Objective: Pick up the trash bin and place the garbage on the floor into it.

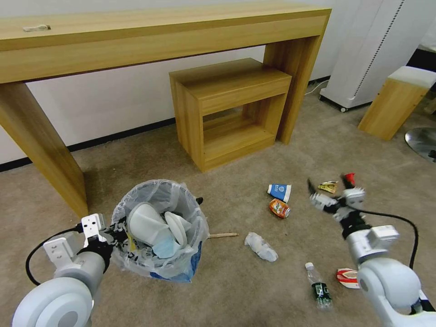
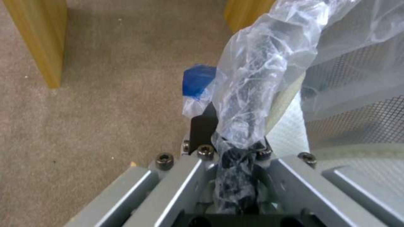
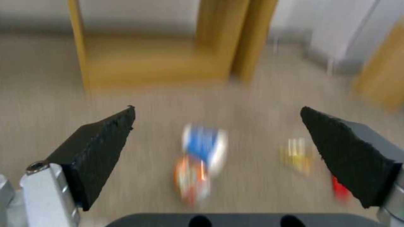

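Two arms are at work: the left gripper [image 1: 119, 227] has its fingers clamped on the rim of the trash bin [image 1: 159, 229], holding it just above the floor [image 1: 236, 281]. The right gripper [image 1: 328, 186] hovers with fingers spread wide to the right of the blue-white cup [image 1: 279, 191] and orange can [image 1: 279, 208].

Room, as we record it: beige short-pile carpet [image 1: 254, 290] across the whole floor. White wall [image 1: 127, 95] at the back, with a dark skirting strip along its foot. Long light-wood console table [image 1: 150, 36] against that wall, a small pale object [image 1: 36, 28] lying on its top. Beneath its right end we note a low open wooden side unit [image 1: 229, 111]. At far right, a white panelled appliance [image 1: 370, 50] and a wooden stool [image 1: 396, 102] with a pale top.
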You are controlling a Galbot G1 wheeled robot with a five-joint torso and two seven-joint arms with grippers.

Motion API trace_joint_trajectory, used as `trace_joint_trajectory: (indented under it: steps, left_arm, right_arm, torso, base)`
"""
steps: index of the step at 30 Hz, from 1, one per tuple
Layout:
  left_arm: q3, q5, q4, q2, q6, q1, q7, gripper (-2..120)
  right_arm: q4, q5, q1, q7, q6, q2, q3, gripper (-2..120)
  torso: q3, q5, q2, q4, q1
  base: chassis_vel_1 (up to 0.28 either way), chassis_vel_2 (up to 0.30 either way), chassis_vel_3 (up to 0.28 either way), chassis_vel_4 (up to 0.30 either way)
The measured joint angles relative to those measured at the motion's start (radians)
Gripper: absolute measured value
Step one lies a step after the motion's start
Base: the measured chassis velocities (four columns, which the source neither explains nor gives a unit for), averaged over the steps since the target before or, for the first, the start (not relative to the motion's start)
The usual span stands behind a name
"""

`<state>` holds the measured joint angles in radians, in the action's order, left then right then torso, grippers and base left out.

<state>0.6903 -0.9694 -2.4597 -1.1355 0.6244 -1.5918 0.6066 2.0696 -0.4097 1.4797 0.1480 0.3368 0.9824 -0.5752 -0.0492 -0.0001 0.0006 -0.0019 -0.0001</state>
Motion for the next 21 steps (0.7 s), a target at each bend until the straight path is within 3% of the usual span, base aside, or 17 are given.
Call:
trace_joint_trajectory:
  steps: [3,4,7,15,21]
  left_arm:
    - [0.004,0.001,-0.017,0.002,0.000,-0.006,0.000,1]
    - [0.004,0.001,-0.017,0.002,0.000,-0.006,0.000,1]
    - [0.007,0.000,-0.027,0.004,0.001,-0.016,0.000,1]
    - [0.008,0.000,-0.038,0.006,0.001,-0.021,-0.001,1]
    - [0.007,-0.001,-0.041,0.008,0.002,-0.026,-0.001,1]
  right_arm:
    - [-0.003,-0.118,-0.001,0.102,0.210,-0.040,0.060,100]
    - [-0.003,-0.118,-0.001,0.102,0.210,-0.040,0.060,100]
    - [-0.004,-0.248,-0.011,0.155,0.393,-0.054,0.092,100]
    - [-0.044,-0.280,-0.020,0.157,0.420,-0.055,0.116,100]
    - [-0.154,-0.244,-0.006,0.155,0.414,-0.063,0.140,100]
  torso:
    - [0.000,0.0002,0.000,0.0000,0.000]
    - [0.000,0.0002,0.000,0.0000,0.000]
    - [0.000,0.0001,0.000,0.0000,0.000]
    - [0.000,0.0001,0.000,0.0000,0.000]
    - [0.000,0.0002,0.000,0.0000,0.000]
  base:
    - [0.000,0.000,0.000,0.000]
    - [0.000,0.000,0.000,0.000]
    - [0.000,0.000,0.000,0.000]
    - [0.000,0.000,0.000,0.000]
    - [0.000,0.000,0.000,0.000]
